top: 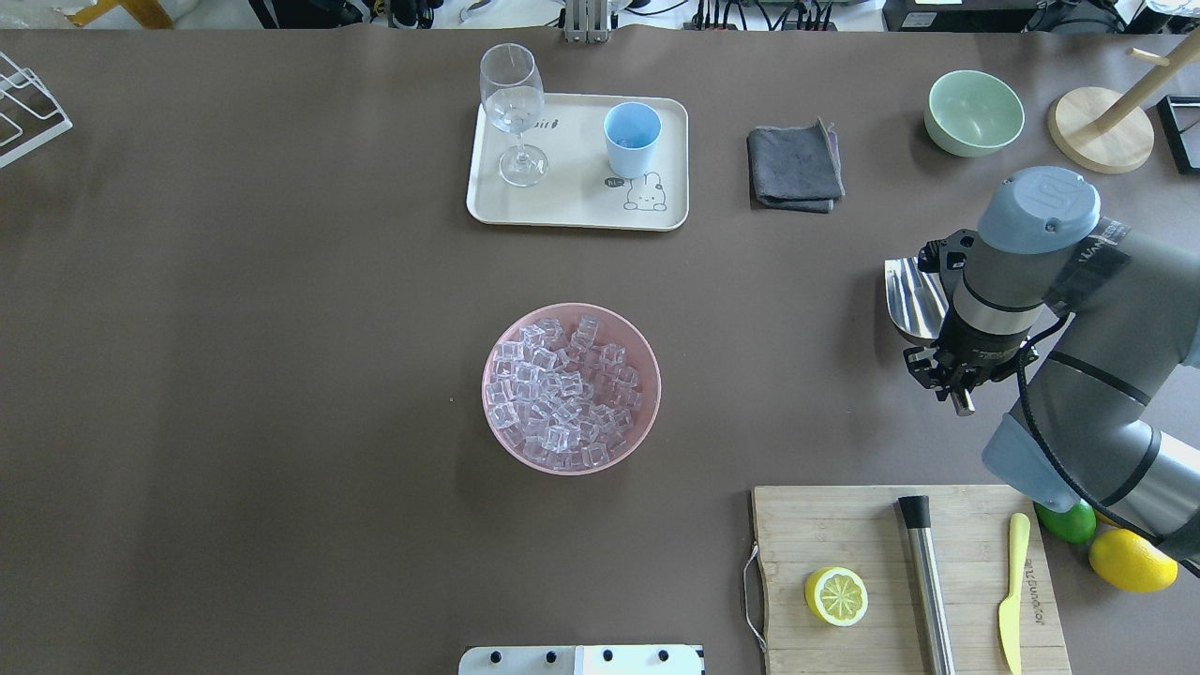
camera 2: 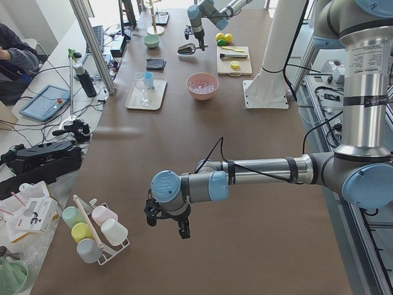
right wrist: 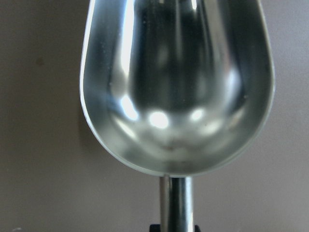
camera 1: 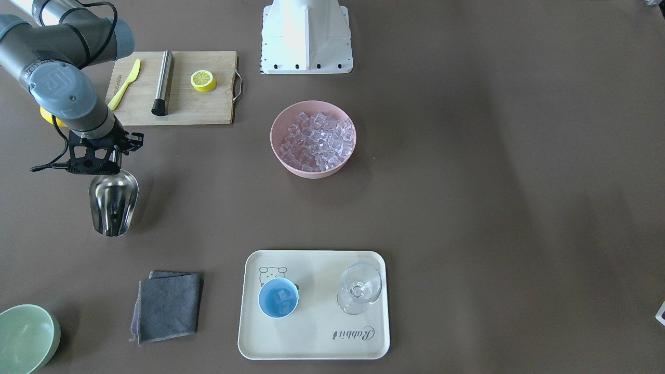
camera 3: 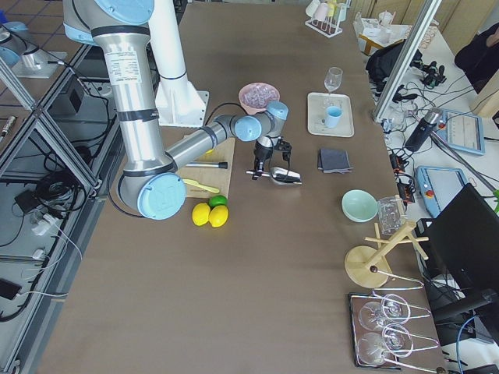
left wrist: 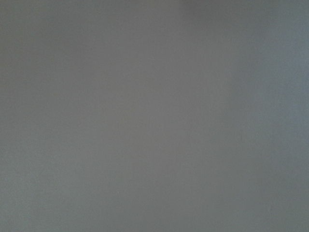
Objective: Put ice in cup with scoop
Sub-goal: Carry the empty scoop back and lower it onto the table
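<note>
My right gripper [camera 1: 110, 156] is shut on the thin handle of the shiny steel scoop [camera 1: 113, 205], holding it low over the table. The scoop's trough [right wrist: 176, 82] is empty. The scoop also shows in the overhead view [top: 912, 298], left of the gripper [top: 952, 370]. The ice [camera 1: 317, 141] fills a pink bowl [camera 1: 311, 173] at the table's middle. The light blue cup [camera 1: 278, 297] stands on a cream tray [camera 1: 322, 343] with a few cubes inside. My left gripper [camera 2: 166, 222] hangs over bare table far from these; it is wide open.
A clear stemmed glass [camera 1: 359, 288] stands on the tray beside the cup. A grey cloth [camera 1: 169, 306] and a pale green bowl [camera 1: 23, 337] lie near the scoop. A cutting board [camera 1: 208, 106] holds a steel cylinder [camera 1: 163, 82], a lemon half and a yellow knife.
</note>
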